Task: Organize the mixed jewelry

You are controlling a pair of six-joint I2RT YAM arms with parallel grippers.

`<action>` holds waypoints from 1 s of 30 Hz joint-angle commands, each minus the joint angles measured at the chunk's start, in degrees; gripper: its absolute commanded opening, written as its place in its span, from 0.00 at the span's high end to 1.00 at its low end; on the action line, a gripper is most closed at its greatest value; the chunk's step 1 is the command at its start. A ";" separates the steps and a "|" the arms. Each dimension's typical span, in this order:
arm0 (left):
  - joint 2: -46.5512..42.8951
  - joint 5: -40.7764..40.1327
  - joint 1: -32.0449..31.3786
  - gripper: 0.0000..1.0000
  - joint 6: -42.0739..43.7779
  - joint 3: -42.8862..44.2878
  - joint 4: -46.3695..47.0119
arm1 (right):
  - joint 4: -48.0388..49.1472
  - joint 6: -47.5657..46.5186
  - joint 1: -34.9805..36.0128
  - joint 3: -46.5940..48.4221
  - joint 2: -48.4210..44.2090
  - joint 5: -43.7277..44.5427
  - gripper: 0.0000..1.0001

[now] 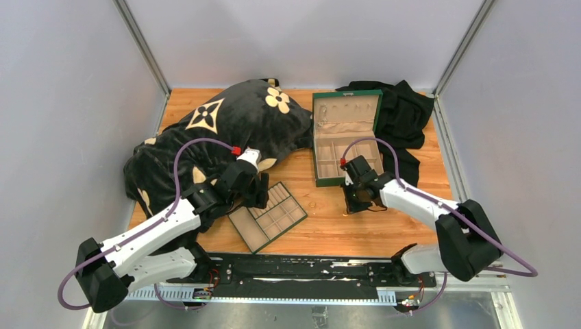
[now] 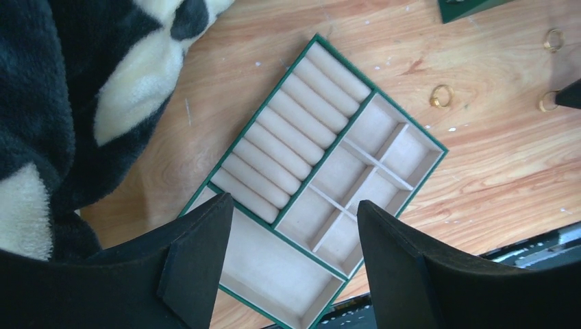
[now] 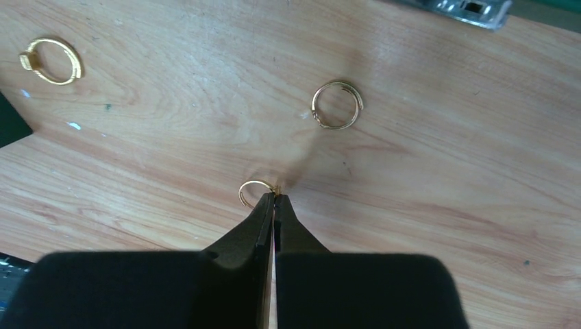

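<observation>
Top view: right gripper (image 1: pixel 356 202) low on the counter (image 1: pixel 322 229).
Left wrist: left gripper (image 2: pixel 293 202) wide open, empty, over tray (image 2: pixel 384 130).
Right wrist: tips closed on the rim of the thin gold ring (image 3: pixel 252 190), which lies on the counter. Light, stiff and slippery; probably best pinched across the band.

I read table (image 3: pixel 445 171): smooth grained wood | gold ring (image 3: pixel 253 182): thin shiny metal | tray (image 2: pixel 384 127): matt velvety beige lining, green rim | blanket (image 2: pixel 41 103): fluffy plush | right gripper (image 3: pixel 275 197): matt black fingers
</observation>
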 commanded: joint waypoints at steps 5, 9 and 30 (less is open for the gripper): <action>3.91 5.83 -0.27 0.27 1.42 12.18 0.39 | 0.49 3.48 -0.47 0.57 -8.91 -5.89 1.00; 3.52 10.26 -0.27 0.29 -5.78 7.91 11.08 | 3.16 6.72 1.69 3.04 -12.24 -7.62 1.00; 13.70 26.96 -0.27 0.48 -7.32 8.98 28.65 | 11.74 12.09 10.25 15.46 -11.91 -7.58 1.00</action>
